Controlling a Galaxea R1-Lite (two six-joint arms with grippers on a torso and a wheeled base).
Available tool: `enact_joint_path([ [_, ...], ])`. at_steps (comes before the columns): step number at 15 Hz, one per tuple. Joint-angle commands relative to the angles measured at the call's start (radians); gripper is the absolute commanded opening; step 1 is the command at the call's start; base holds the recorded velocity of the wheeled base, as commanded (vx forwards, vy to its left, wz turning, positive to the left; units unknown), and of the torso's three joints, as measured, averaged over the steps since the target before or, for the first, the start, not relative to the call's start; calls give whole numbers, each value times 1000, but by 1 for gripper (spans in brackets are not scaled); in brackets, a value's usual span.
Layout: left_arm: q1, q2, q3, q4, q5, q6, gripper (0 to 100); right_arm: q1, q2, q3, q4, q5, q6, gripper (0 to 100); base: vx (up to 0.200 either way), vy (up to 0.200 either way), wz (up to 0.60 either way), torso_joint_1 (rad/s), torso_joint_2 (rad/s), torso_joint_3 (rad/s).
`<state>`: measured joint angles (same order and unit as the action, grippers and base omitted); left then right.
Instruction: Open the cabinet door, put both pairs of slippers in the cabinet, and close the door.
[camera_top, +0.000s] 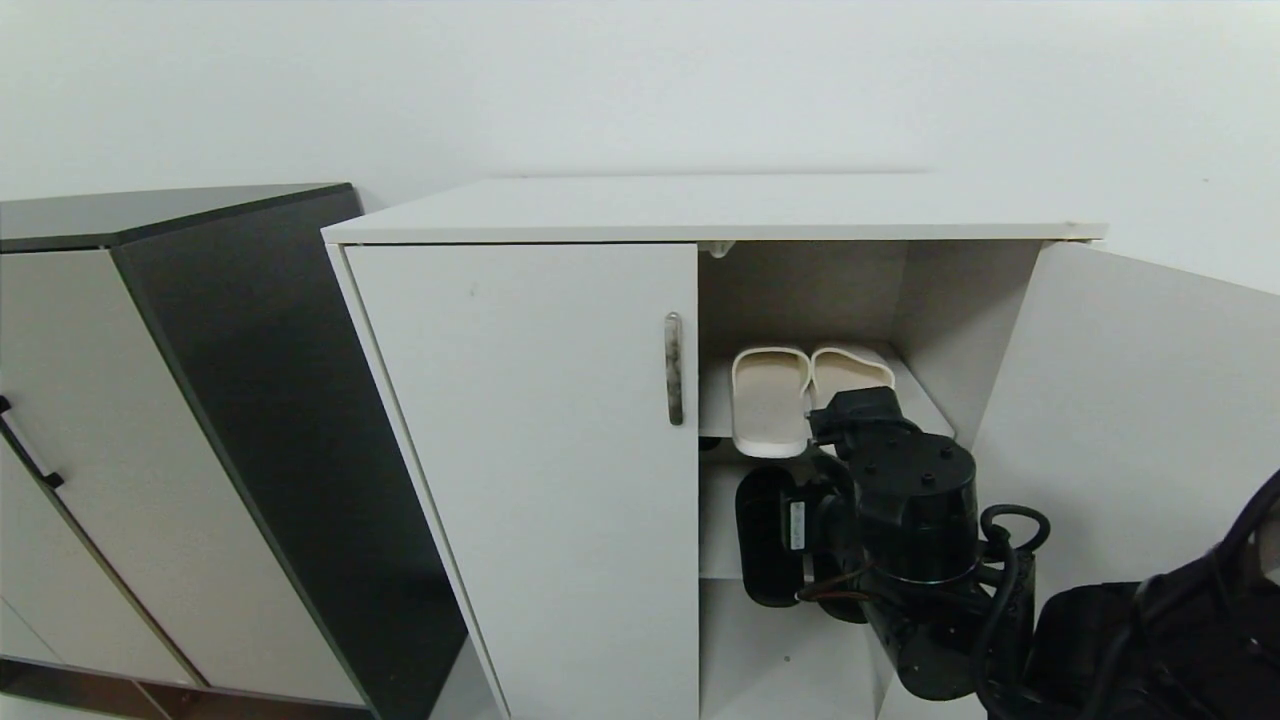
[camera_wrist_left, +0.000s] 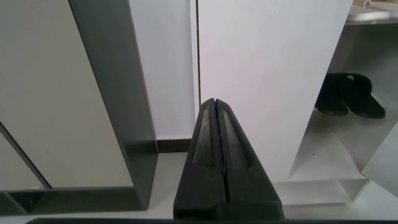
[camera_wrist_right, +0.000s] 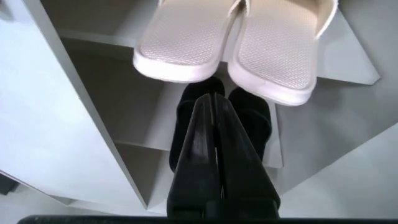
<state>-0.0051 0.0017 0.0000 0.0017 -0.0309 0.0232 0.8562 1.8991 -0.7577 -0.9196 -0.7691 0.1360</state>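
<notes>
Closed right end effector (camera_wrist_right: 216, 99) sits just before the black slippers (camera_wrist_right: 255, 118).

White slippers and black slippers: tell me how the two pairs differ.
Colour: the white slippers are pale cream, the black slippers plain black.
Place: the white slippers lie on the upper shelf, the black slippers on the shelf below.
Shared: each pair lies side by side inside the open cabinet.
</notes>
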Motion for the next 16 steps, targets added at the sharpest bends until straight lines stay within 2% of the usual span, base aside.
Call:
enact_joint_path([
  [1, 1, 0, 0, 0, 0, 0, 0, -2, 18, 17, -27, 1, -3, 0, 0, 0, 0, 0, 0, 0],
  [3, 1, 0, 0, 0, 0, 1, 0, -2, 21, 21, -38, 7, -4, 0, 0, 0, 0, 0, 0, 0],
  [16, 1, 0, 0, 0, 0, 1, 0, -11, 23, 63, -51, 36, -26, 0, -200, 0, 0, 2, 1, 4],
])
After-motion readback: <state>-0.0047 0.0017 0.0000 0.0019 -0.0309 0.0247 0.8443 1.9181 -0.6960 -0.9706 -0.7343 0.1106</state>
